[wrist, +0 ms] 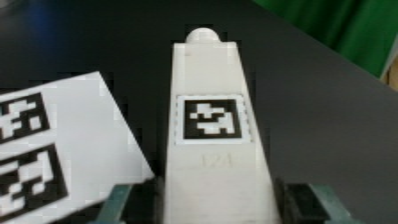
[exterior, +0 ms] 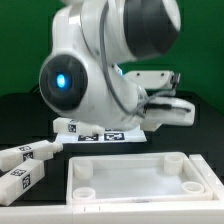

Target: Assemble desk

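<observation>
Black table is stretching under a green backdrop in the exterior view, and the marker board (exterior: 98,131) is lying flat near its middle. Nearer the camera than the marker board, the tabletop (exterior: 135,180) is resting rim-up, with a round socket showing at each corner. Off the marker board toward the exterior view's left, two loose legs are lying side by side, the upper leg (exterior: 30,153) and the lower leg (exterior: 18,182). Both are carrying square tags, and both are stopping just short of the tabletop's end. The arm (exterior: 95,55) is looming over and behind the marker board. Its outer end is reaching past the board's edge toward the exterior view's right, too blurred there to read the fingers.

In the wrist view, the same black surface is filling the background. The gripper (wrist: 210,206) is straddling the leg (wrist: 210,90). Its fingers (wrist: 121,205) are pressing against the leg's two long sides at the near end, narrowed to the leg's width. The leg is running straight away from the gripper to a rounded tip, tag facing the camera. It is appearing just beside the marker board, with a thin dark strip showing between them. The leg is being held above the table.
</observation>
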